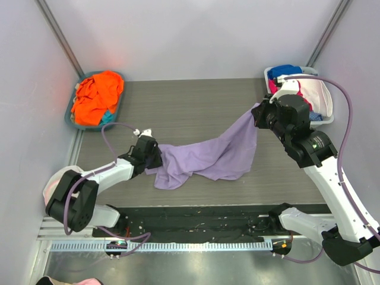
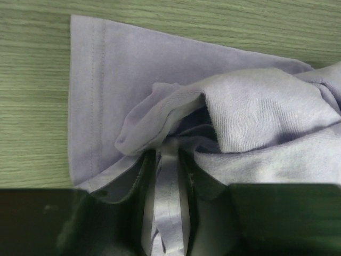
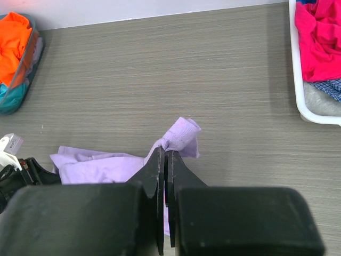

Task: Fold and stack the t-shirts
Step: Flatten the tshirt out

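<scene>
A lavender t-shirt (image 1: pixel 219 155) stretches across the table between both grippers. My left gripper (image 1: pixel 155 157) is low at the shirt's left end. In the left wrist view (image 2: pixel 168 156) its jaws are closing on a hemmed fold of the shirt (image 2: pixel 240 106), and a flat hemmed edge lies on the table to the left. My right gripper (image 1: pixel 259 116) holds the shirt's right end raised off the table. Its jaws (image 3: pixel 166 152) are pressed together on a bunched corner of the lavender cloth (image 3: pixel 184 136). An orange t-shirt (image 1: pixel 98 94) lies over a teal one (image 1: pixel 107 119) in the back-left bin.
A blue-grey bin (image 1: pixel 119 77) with the orange and teal shirts stands at the back left. A white basket (image 1: pixel 328 119) with pink (image 3: pixel 319 37) and blue clothes stands at the back right, close behind my right arm. Walls enclose the table on three sides.
</scene>
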Motion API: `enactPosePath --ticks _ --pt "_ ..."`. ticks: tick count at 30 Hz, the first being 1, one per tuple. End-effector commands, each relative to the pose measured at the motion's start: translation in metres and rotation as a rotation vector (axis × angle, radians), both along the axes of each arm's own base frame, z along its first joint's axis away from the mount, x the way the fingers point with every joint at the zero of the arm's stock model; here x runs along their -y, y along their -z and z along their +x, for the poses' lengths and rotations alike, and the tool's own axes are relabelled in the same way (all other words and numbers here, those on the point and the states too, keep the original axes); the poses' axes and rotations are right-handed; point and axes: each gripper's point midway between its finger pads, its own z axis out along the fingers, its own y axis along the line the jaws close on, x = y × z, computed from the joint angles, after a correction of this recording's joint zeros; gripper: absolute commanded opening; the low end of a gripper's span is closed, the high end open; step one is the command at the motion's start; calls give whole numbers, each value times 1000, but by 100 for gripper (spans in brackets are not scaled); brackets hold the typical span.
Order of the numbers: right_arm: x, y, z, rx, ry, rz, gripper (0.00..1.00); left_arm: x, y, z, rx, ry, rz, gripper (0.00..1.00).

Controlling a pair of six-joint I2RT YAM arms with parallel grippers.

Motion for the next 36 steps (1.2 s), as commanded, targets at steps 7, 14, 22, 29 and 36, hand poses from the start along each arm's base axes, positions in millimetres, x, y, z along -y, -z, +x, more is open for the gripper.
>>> enactPosePath --ticks 7,14,22,29,36 --pt "4 -16 -2 55 14 18 1 12 -30 8 45 19 -69 0" --pt "5 -17 -4 57 16 31 1 -13 -159 15 241 -20 -2 0" --pt "6 -20 -6 63 19 40 1 -33 -192 5 285 -43 57 0" --pt "15 -24 -8 74 56 23 1 -49 -185 2 262 -91 122 0" --pt "35 -10 -10 23 162 -17 1 -53 -135 -23 100 -147 99 0"
